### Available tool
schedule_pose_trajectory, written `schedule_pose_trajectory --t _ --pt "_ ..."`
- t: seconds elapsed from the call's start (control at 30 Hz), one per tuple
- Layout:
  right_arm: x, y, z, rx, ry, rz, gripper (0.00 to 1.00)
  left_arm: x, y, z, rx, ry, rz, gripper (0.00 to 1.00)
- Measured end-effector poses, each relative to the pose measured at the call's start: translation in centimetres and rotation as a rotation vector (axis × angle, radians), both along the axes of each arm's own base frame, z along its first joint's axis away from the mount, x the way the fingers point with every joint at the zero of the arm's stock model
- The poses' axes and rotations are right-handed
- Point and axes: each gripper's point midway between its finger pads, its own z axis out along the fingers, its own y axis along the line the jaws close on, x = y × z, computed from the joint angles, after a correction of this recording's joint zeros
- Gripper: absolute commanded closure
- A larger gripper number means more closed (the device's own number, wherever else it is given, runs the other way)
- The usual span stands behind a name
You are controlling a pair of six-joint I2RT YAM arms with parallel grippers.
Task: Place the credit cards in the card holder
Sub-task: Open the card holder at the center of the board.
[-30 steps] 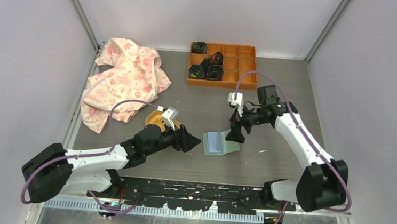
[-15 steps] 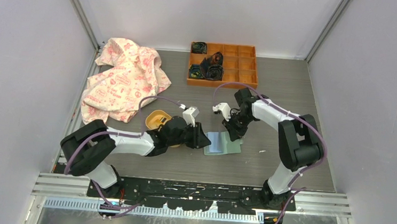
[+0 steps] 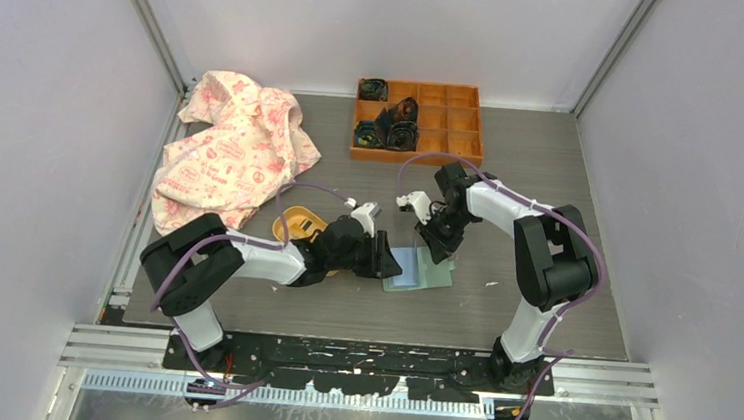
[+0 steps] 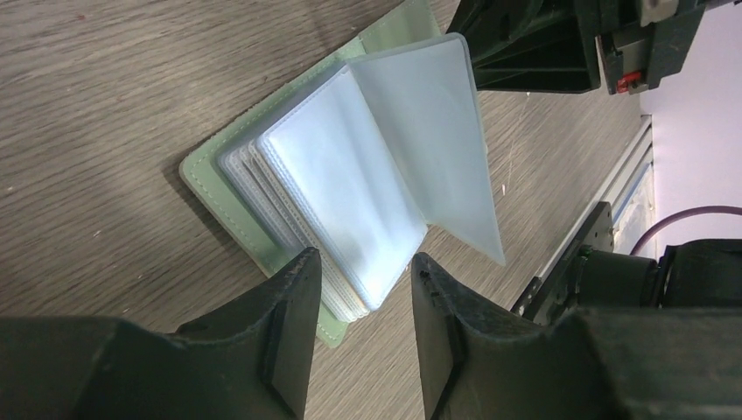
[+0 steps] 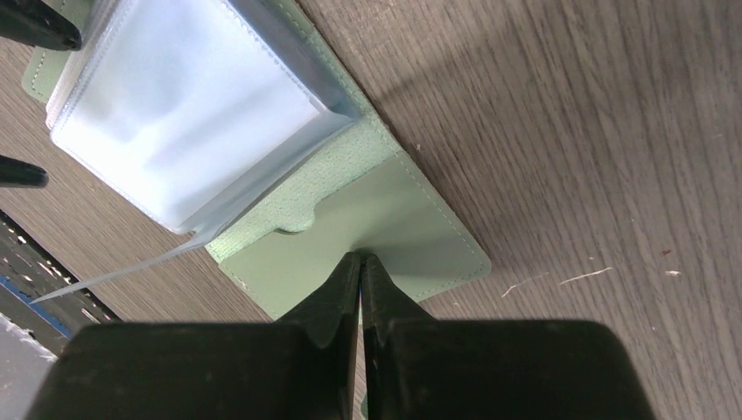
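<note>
The card holder (image 3: 419, 271) lies open on the table (image 3: 551, 184) near its middle, mint-green cover down and its stack of clear sleeves (image 4: 341, 210) facing up, one sleeve standing raised. The left gripper (image 3: 389, 262) comes in from the left, fingers apart, with the near edge of the sleeve stack in the gap between them and no clamp on it. The right gripper (image 5: 360, 258) is clenched with nothing between its fingers, its tips pressing on the bare green flap at the holder's right side. A yellow-orange dish (image 3: 293, 226) sits just left of the left gripper, a patterned cloth (image 3: 232, 149) far left, and an orange tray (image 3: 455, 126) at the far edge.
</note>
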Motion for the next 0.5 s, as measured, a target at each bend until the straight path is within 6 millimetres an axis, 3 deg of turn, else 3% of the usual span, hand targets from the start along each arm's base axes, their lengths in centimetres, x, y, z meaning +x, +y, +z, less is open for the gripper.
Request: schedule_pose_trajectory --t 0.5 --pt "-0.2 -0.2 0.0 -0.018 0.019 -0.002 0.91 0.2 -1.3 -0.1 -0.025 0.042 -0.009 0.58"
